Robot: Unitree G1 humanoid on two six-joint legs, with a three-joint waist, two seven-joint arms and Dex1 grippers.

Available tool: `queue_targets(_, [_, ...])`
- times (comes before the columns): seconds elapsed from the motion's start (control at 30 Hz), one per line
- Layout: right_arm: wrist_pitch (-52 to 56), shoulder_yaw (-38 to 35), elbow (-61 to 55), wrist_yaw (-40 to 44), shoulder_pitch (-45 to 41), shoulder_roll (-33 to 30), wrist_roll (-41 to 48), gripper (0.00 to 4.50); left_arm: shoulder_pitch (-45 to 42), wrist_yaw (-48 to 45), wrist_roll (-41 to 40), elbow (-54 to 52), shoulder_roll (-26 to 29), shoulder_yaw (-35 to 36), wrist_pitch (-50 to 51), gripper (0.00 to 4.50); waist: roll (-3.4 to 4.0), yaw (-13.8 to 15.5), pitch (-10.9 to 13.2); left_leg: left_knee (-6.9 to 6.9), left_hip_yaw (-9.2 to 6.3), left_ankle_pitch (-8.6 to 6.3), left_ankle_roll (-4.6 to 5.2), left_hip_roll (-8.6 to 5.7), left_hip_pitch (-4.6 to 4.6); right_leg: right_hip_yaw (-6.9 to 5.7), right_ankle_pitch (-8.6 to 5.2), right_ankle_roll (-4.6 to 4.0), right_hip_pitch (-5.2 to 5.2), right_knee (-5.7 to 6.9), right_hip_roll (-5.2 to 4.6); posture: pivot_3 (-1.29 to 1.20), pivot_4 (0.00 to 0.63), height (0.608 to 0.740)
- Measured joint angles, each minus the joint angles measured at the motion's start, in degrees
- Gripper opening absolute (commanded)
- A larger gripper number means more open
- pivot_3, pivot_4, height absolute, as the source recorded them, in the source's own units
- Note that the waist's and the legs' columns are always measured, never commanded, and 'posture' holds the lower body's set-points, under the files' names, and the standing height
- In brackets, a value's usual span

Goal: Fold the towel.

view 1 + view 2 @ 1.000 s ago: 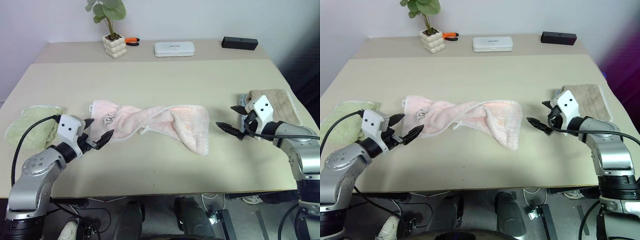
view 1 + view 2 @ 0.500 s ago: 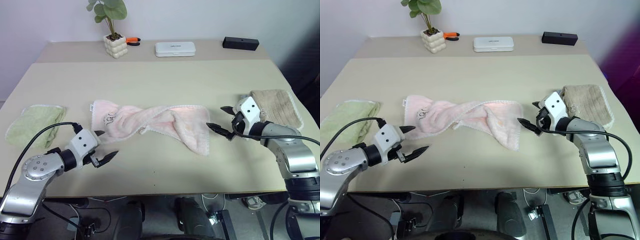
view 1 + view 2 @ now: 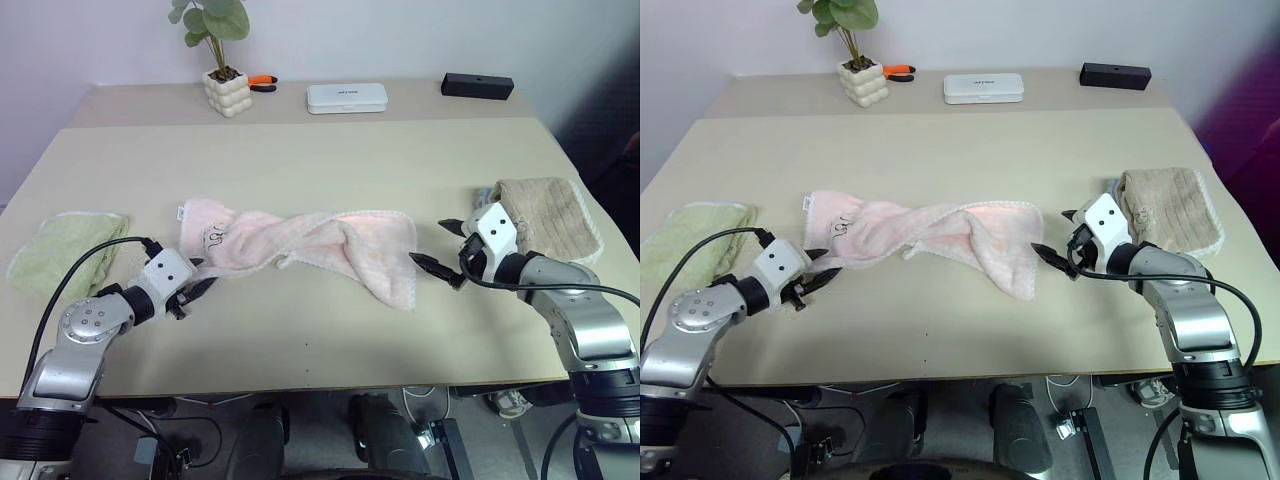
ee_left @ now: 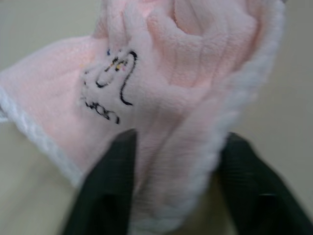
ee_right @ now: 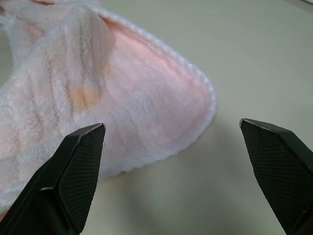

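Pink terry lies between the two closing black fingers (image 4: 105, 196) of the left end effector (image 3: 192, 290): the left wrist view shows a fold of the towel (image 3: 300, 245), bordered by its white edging, running down between them, with the printed mark just above. So the left end effector is half open and closing on the towel at its left end, low on the desk (image 3: 320, 340).

Across the desk, the right end effector (image 3: 447, 250) is released, its two fingers spread wide. In the right wrist view they frame the towel's rounded right corner without touching it; that corner lies just ahead of the fingertips (image 5: 80, 161).

Counting from the left: one green folded towel (image 3: 55, 250) near the left edge, one pink towel in the middle, one beige folded towel (image 3: 548, 215) near the right edge. Along the back sit one potted plant (image 3: 225, 75), one pair of orange-handled pliers (image 3: 262, 82), one white case (image 3: 347, 97) and one black box (image 3: 477, 86).

The towel lies twisted and bunched, its long axis running left to right across the desk. Its marked, tagged end points left toward the left end effector, and its right end droops toward the near edge.
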Motion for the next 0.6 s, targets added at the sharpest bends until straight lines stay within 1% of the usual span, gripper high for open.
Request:
queue_targets(0.03, [0.3, 0.0, 0.0, -0.1, -0.6, 0.4, 0.1, 4.50, 0.0, 0.0, 0.0, 0.1, 0.0, 0.0, 0.0, 0.03, 0.00, 0.0, 0.0, 0.00, 0.00, 0.00, 0.00, 0.00, 0.00, 0.00, 0.00, 0.00, 0.00, 0.00, 0.00, 0.00, 0.150, 0.737])
queue_targets(0.13, [0.9, 1.7, 1.5, -0.3, -4.8, 1.5, -0.3, 4.50, 0.0, -0.3, 0.0, -0.1, 0.3, 0.2, -0.1, 0.03, 0.00, -0.1, 0.0, 0.00, 0.00, 0.00, 0.00, 0.00, 0.00, 0.00, 0.00, -0.01, 0.00, 0.00, 0.00, 0.00, 0.150, 0.737])
queue_targets(0.27, [2.4, 4.9, 10.9, -1.9, -13.5, 5.3, -2.4, 4.50, 0.3, 0.0, 0.3, -1.0, 0.5, 0.6, 0.4, 0.03, -0.01, 0.0, 0.0, -0.01, 0.00, 0.00, 0.00, 0.00, 0.00, -0.01, 0.00, 0.00, -0.01, 0.00, 0.00, 0.00, 0.150, 0.737])
queue_targets(0.43, [2.0, 7.1, 30.1, -3.7, -25.4, 9.6, -5.8, 4.50, 2.0, 0.4, 0.2, -5.5, 0.3, 1.1, 2.8, 0.03, 0.00, 0.0, 0.0, -0.04, 0.00, 0.00, 0.00, 0.00, -0.04, -0.02, 0.01, 0.00, -0.06, 0.01, 0.00, 0.00, 0.150, 0.737])
queue_targets(0.57, [-1.3, 9.1, 40.6, -3.8, -29.3, 11.8, -8.7, 4.50, 2.8, 1.0, 0.2, -8.3, 0.3, 1.3, 5.3, 0.03, 0.00, 0.0, 0.0, -0.05, -0.01, 0.00, 0.00, 0.00, -0.06, -0.03, 0.01, 0.01, -0.07, 0.02, -0.01, 0.00, 0.150, 0.737])
queue_targets(0.6, [-2.0, 9.3, 42.6, -3.8, -29.6, 12.2, -9.2, 4.25, 2.9, 1.2, 0.2, -8.9, 0.3, 1.5, 5.7, 0.01, 0.01, 0.1, 0.0, -0.05, 0.00, 0.00, 0.00, 0.00, -0.06, -0.03, 0.01, 0.01, -0.07, 0.02, -0.01, 0.00, 0.150, 0.737])
